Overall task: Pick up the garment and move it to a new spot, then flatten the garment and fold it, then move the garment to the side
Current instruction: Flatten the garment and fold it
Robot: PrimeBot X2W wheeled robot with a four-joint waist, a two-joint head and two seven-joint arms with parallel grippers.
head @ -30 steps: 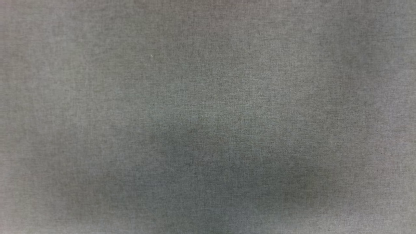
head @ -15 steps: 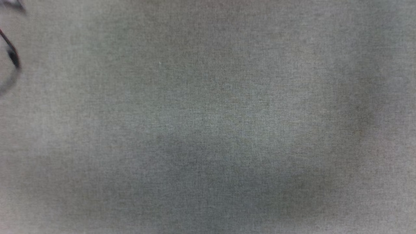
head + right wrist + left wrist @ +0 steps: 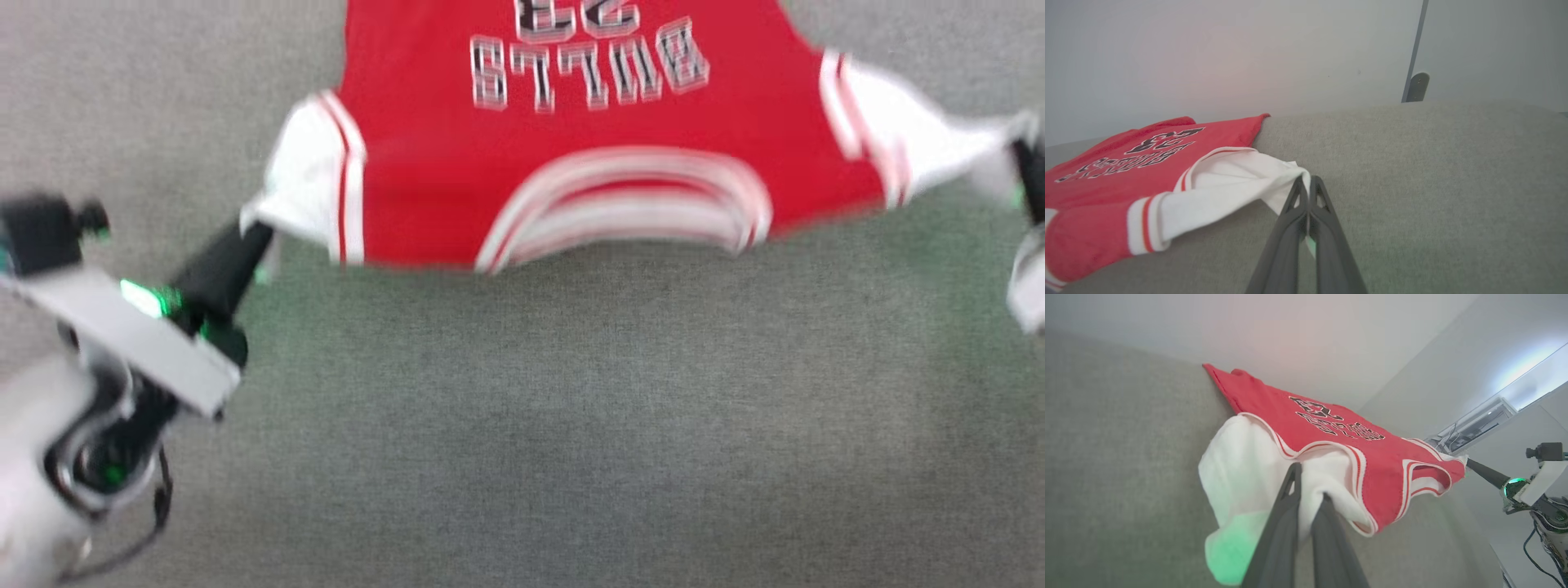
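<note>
Recorded the garment (image 3: 571,155) stretched sideways over the far part of the grey fabric-covered bench (image 3: 571,425), collar nearest the robot, lettering upside down in the blurred head view. Noted the left gripper (image 3: 255,233) pinched tight on the white end of one sleeve and the right gripper (image 3: 1022,167) clamped likewise on the other sleeve's white end. Saw the far hem lying on the bench in both wrist views.

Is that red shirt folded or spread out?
Spread out: the garment is stretched wide; fingers of the left gripper and right gripper each pinch a white sleeve.
</note>
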